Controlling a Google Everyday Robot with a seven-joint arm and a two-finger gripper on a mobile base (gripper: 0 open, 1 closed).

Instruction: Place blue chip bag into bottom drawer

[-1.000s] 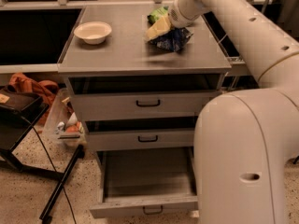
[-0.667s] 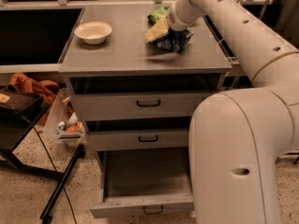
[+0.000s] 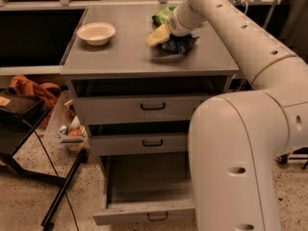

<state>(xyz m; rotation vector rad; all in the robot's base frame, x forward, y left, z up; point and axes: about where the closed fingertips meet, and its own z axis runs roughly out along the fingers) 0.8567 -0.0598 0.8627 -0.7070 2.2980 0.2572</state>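
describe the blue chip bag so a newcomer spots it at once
Find the grey cabinet's top, right half, where the claw is. The blue chip bag lies crumpled beside the claw: dark blue foil, unlike the green bag behind it and the white bowl at left.

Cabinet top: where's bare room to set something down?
Bare: front strip of the cabinet top, the middle between white bowl and gripper, and the open bottom drawer. Crowded: back right, where gripper, blue chip bag and green chip bag cluster.

The end effector (image 3: 160, 34) rests at the blue chip bag (image 3: 180, 43) atop the cabinet (image 3: 120, 57), right of the bowl (image 3: 96, 32).
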